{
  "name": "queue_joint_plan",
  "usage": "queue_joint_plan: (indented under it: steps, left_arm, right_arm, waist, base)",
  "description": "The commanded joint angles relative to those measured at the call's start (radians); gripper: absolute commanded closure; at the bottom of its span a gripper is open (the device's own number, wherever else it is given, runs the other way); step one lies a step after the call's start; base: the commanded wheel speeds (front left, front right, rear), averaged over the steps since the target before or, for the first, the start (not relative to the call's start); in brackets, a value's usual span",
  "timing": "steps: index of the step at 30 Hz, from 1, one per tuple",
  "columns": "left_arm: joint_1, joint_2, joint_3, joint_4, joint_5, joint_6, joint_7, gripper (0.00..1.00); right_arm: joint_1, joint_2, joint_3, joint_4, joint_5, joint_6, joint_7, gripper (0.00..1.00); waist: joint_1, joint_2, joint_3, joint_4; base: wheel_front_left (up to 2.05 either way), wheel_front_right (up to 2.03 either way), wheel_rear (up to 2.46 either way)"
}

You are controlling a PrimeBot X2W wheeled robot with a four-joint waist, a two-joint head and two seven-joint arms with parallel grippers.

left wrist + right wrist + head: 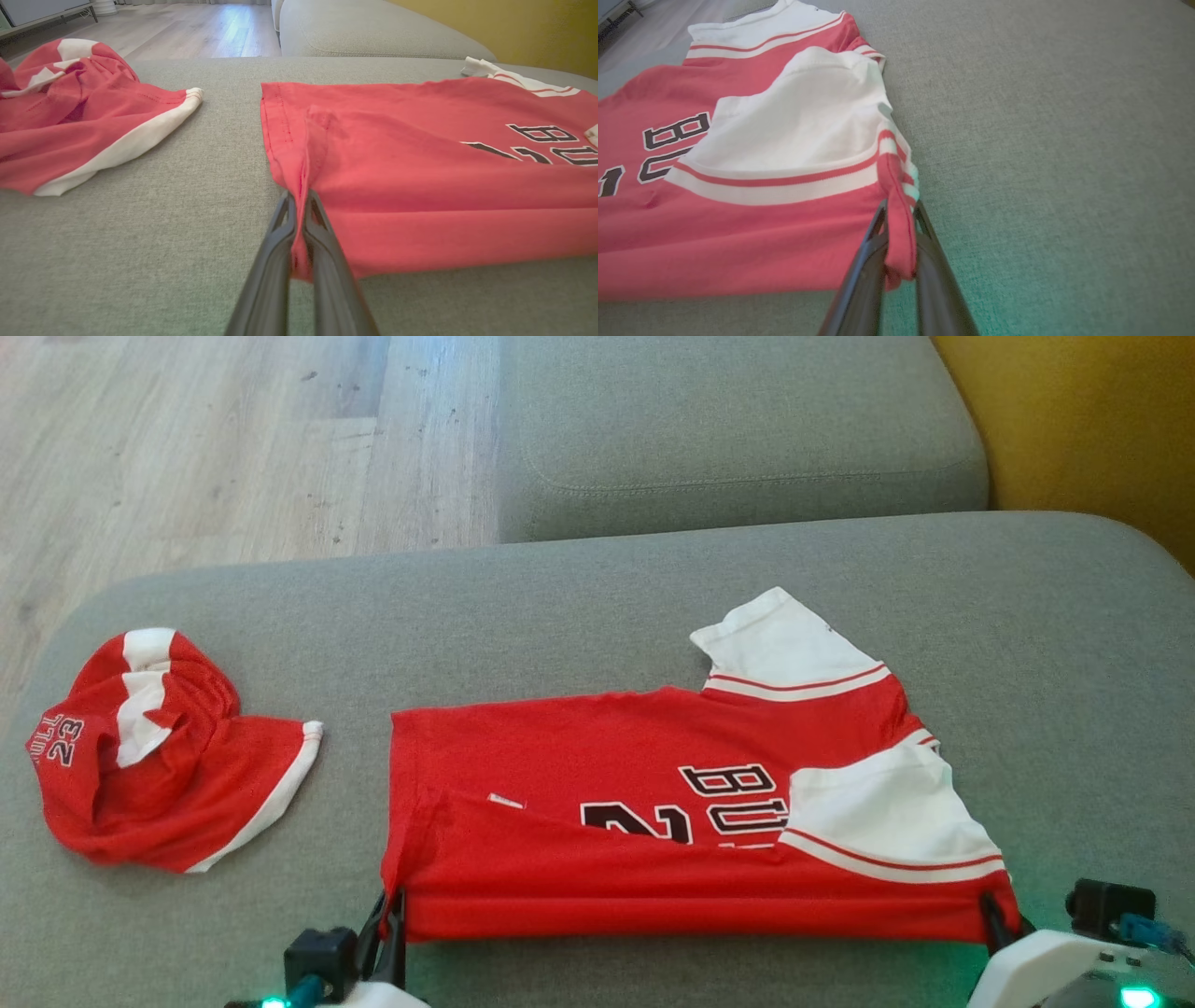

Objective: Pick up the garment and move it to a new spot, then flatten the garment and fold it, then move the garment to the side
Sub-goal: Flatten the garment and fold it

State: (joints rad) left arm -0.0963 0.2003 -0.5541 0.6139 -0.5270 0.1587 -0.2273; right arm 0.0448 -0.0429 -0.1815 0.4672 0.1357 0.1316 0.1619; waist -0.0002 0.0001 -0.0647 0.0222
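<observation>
You had the red shirt (pixel 597 756) lying on the grey cushion (pixel 597 588), right of centre. Its near edge was folded up over the chest, so the black lettering was cut off by the fold and only partly readable. Your left gripper (pixel 300 196) was clamped on the near hem corner, with a pinch of red cloth between the dark fingers (pixel 268 270) and hanging out below them. Your right gripper (pixel 901 207) was clenched on the near shoulder corner by the white sleeve (pixel 798 116), a twisted strip of red cloth caught between the jaws. From the head camera both grippers were largely cut off by the bottom edge. A second garment (pixel 159 756), red and white, lay crumpled at the cushion's left end, apart from the shirt. Its print read "23", with the word above too small to make out. There was wood floor (pixel 233 439) beyond, another cushion (pixel 738 420) behind, and a yellow wall (pixel 1083 420) at far right.
</observation>
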Motion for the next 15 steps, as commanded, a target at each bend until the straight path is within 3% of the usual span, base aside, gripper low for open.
queue_joint_plan:
  steps: [1, 6, 8, 9, 10, 11, 15]
  left_arm:
    - [-0.032, 0.032, 0.033, -0.024, -0.001, 0.014, -0.014, 1.0]
    - [-0.029, 0.031, 0.025, -0.027, 0.0, 0.015, -0.01, 1.0]
    - [-0.03, 0.032, 0.02, -0.028, 0.001, 0.014, -0.006, 1.0]
    - [-0.031, 0.033, 0.016, -0.028, 0.002, 0.013, -0.001, 0.63]
    - [-0.032, 0.034, 0.014, -0.028, 0.002, 0.013, 0.003, 0.18]
    - [-0.033, 0.034, 0.013, -0.029, 0.002, 0.014, 0.006, 0.0]
    - [-0.047, 0.041, 0.018, -0.043, 0.003, 0.024, 0.004, 0.0]
  right_arm:
    - [-0.015, -0.013, 0.006, -0.066, 0.014, -0.001, 0.016, 1.0]
    - [0.006, -0.011, 0.014, -0.125, 0.038, -0.001, 0.04, 1.0]
    - [0.007, -0.01, 0.015, -0.152, 0.046, -0.001, 0.036, 0.0]
    - [0.006, -0.01, 0.018, -0.162, 0.054, -0.001, 0.036, 0.0]
    - [0.005, -0.01, 0.022, -0.173, 0.06, -0.001, 0.034, 0.0]
    - [0.003, -0.009, 0.024, -0.185, 0.064, -0.001, 0.029, 0.0]
    - [-0.014, -0.009, 0.024, -0.24, 0.072, -0.001, -0.004, 0.0]
  waist:
    - [0.0002, -0.0001, -0.001, 0.001]
    - [0.0002, -0.0001, -0.002, 0.0]
    - [0.0002, -0.0001, -0.002, 0.0]
    - [0.0002, -0.0001, -0.002, 0.0]
    - [0.0002, -0.0001, -0.001, -0.001]
    - [0.0002, -0.0001, -0.001, -0.001]
    - [0.0002, -0.0001, 0.007, -0.004]
  base:
    - [0.0, 0.0, 0.0]
    - [0.0, 0.0, 0.0]
    - [0.0, 0.0, 0.0]
    - [0.0, 0.0, 0.0]
    - [0.0, 0.0, 0.0]
    - [0.0, 0.0, 0.0]
    - [0.0, 0.0, 0.0]
